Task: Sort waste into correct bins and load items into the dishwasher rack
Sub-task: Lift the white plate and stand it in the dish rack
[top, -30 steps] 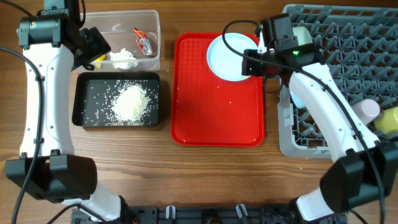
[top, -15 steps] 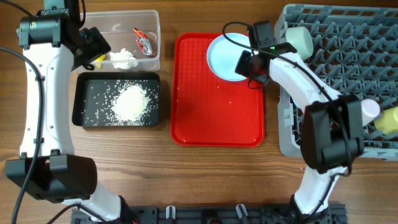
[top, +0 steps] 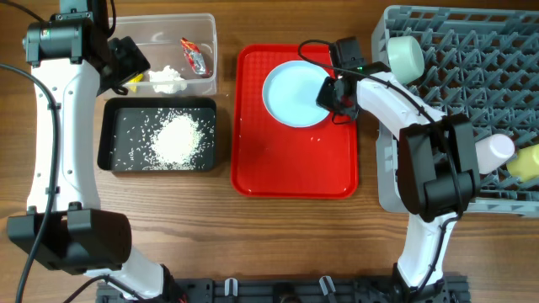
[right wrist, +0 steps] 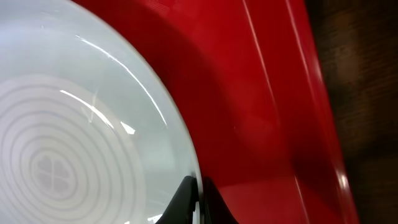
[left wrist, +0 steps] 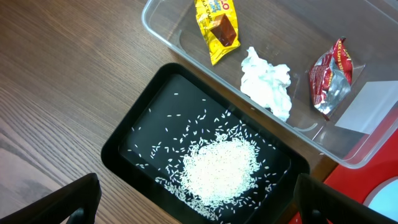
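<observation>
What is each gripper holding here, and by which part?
The right gripper pinches the light-blue plate by its rim, on the red tray. The left gripper is open and holds nothing.

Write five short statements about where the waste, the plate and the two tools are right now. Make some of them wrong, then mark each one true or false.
1. The loose rice lies in the black tray. True.
2. The light-blue plate stands in the dishwasher rack. False: it lies on the red serving tray, left of the rack.
3. The crumpled tissue shares the clear tub with a yellow wrapper and a red wrapper. True.
4. The left tool grips a wrapper. False: it is open and empty, above the tub and the black tray.
5. The right tool is pinched on the plate's rim. True.
</observation>
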### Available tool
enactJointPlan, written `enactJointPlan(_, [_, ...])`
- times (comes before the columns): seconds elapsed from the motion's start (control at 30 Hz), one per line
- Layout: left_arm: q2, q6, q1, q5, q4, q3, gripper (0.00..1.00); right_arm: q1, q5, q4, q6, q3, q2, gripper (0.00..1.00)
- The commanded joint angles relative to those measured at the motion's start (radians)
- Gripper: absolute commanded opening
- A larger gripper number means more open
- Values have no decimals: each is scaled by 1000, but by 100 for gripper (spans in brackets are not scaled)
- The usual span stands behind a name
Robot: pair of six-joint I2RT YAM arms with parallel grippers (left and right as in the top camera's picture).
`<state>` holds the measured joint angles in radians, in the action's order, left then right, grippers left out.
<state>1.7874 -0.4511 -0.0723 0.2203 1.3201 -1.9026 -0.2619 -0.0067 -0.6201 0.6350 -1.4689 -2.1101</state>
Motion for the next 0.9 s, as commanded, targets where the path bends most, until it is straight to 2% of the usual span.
enactJointPlan(0.0, [-20, -10, -4, 16, 0, 6, 100, 2, 44, 11, -138, -7, -26, 4])
enactJointPlan(0.13, [-20, -10, -4, 16, 0, 6, 100, 18, 90, 1, -309, -54, 100, 4])
enactJointPlan(0.23, [-20, -10, -4, 16, 0, 6, 100, 18, 352, 39, -497, -59, 302, 4])
enactJointPlan(0.33, [-20, -10, -4, 16, 0, 6, 100, 18, 574, 99, -610, -59, 449, 4])
enactJointPlan(0.4, [-20, -10, -4, 16, 0, 6, 100, 18, 681, 158, -665, -59, 506, 4])
enactJointPlan(0.5, [-20, -10, -4, 16, 0, 6, 100, 37, 961, 295, -853, -59, 542, 4])
enactJointPlan(0.53, [-20, -10, -4, 16, 0, 6, 100, 50, 998, 316, -896, -59, 541, 4])
enactJointPlan(0.57, [-20, -10, -4, 16, 0, 6, 100, 81, 1012, 332, -957, -59, 537, 4])
enactJointPlan(0.67, [-20, -10, -4, 16, 0, 6, 100, 215, 1011, 318, -976, -52, 529, 4])
enactJointPlan(0.77, [-20, -10, -4, 16, 0, 6, 100, 275, 970, 314, -1060, -10, 528, 4])
enactJointPlan(0.87, [-20, -10, -4, 16, 0, 6, 100, 304, 970, 321, -1080, 7, 490, 4])
